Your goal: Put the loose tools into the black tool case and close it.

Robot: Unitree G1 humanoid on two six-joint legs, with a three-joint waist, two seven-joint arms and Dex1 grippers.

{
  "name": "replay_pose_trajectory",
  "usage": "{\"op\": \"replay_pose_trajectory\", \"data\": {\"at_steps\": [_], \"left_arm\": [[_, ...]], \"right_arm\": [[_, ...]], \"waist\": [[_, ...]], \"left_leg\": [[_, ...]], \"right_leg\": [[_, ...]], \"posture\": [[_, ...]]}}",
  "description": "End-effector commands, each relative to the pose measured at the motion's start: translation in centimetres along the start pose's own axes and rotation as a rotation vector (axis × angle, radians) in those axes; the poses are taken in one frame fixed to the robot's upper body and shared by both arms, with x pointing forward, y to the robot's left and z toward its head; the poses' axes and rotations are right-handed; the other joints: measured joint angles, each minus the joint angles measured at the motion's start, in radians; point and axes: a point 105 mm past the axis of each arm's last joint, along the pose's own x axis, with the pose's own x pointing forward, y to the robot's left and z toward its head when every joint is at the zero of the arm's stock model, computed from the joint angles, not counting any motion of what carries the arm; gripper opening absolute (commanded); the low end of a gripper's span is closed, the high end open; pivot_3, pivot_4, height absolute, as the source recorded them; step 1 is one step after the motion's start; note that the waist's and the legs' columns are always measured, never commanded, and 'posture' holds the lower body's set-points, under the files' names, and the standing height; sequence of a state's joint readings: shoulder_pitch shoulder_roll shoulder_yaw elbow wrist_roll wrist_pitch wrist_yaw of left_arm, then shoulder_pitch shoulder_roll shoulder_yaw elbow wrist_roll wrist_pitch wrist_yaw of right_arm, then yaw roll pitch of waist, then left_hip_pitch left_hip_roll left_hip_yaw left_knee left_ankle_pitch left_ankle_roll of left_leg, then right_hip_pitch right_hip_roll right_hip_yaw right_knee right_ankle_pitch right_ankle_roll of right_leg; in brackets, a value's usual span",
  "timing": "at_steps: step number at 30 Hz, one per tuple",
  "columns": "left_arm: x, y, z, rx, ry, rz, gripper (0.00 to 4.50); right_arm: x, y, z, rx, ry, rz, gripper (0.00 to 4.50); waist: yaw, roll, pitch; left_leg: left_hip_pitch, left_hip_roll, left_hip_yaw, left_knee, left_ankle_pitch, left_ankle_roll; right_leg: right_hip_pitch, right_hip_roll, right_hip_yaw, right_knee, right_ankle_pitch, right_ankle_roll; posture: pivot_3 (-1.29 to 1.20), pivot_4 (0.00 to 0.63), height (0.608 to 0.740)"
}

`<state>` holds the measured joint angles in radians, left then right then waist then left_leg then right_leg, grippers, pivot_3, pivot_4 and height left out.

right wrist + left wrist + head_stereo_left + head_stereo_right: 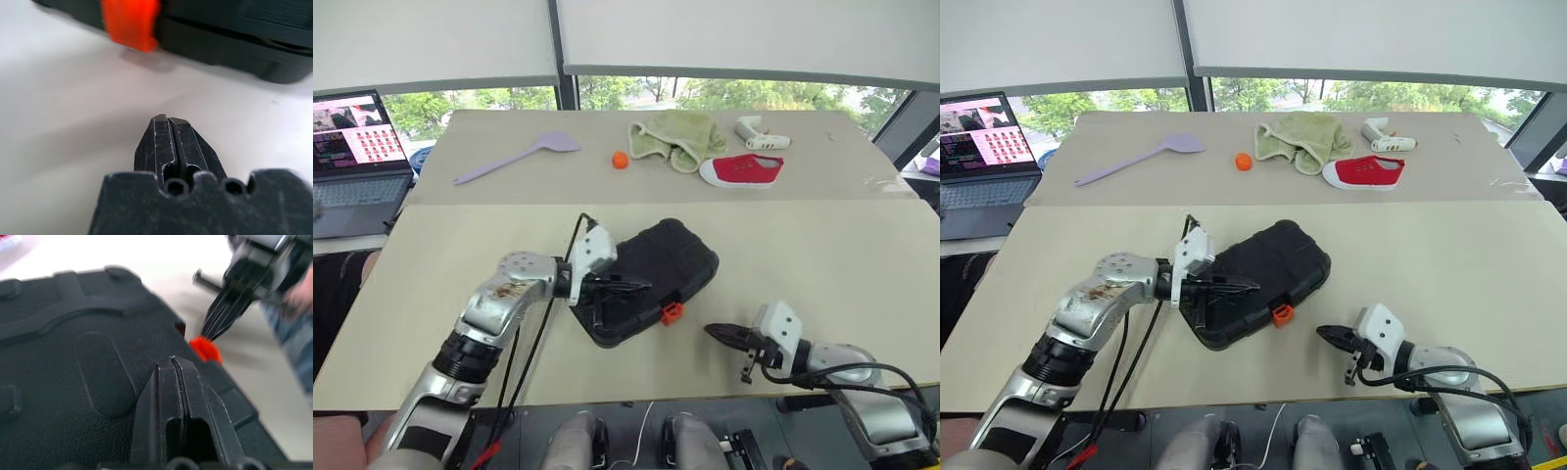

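The black tool case (671, 257) lies with its lid down in the middle of the near table, its orange latch (672, 313) on the front edge. My left gripper (641, 287) is shut, with nothing held, and its tips hover just over the lid (73, 357). My right gripper (715, 332) is also shut and empty, low over the table a short way right of the latch (131, 22) and pointing at it. The left wrist view shows the right gripper (212, 335) close to the latch (205, 348). The loose tools are out of view.
On the far table lie a lilac spatula (514, 159), a small orange ball (620, 160), a green cloth (677, 137), a red shoe (742, 169) and a white pistol-shaped gadget (759, 134). A laptop (357, 162) stands open at the far left.
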<state>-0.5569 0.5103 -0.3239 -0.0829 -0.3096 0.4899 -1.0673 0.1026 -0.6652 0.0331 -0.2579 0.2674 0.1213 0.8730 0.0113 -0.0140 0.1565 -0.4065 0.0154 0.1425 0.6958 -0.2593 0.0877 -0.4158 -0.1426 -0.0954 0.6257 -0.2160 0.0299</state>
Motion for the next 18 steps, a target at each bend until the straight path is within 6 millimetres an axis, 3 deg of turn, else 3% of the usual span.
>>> {"op": "replay_pose_trajectory", "data": {"at_steps": [1,9,18], "left_arm": [[1.4,-2.0,-5.6,-0.125,0.195,-0.032,0.05],[1.5,-2.3,-6.1,-0.189,0.181,0.030,0.05],[0.0,-1.9,-6.9,-0.201,0.213,0.061,0.05]], "right_arm": [[1.3,0.8,1.7,0.000,-0.069,0.009,0.00],[3.2,0.8,2.2,-0.004,-0.102,0.025,0.00],[4.6,0.3,3.1,-0.033,-0.177,-0.015,0.00]], "waist": [[0.001,0.002,-0.003],[0.001,0.007,-0.014],[-0.007,0.007,-0.017]], "left_leg": [[0.002,0.000,-0.001,0.000,0.000,0.001],[0.010,0.000,-0.004,-0.001,-0.005,0.003],[0.010,0.001,-0.004,-0.002,-0.005,0.002]], "right_leg": [[0.002,0.000,0.000,-0.001,0.000,0.000],[0.011,-0.004,-0.001,-0.002,-0.004,0.002],[0.010,-0.003,-0.001,-0.002,-0.004,0.001]], "posture": [[0.00,0.150,0.740],[0.00,0.150,0.740],[0.00,0.150,0.740]]}}
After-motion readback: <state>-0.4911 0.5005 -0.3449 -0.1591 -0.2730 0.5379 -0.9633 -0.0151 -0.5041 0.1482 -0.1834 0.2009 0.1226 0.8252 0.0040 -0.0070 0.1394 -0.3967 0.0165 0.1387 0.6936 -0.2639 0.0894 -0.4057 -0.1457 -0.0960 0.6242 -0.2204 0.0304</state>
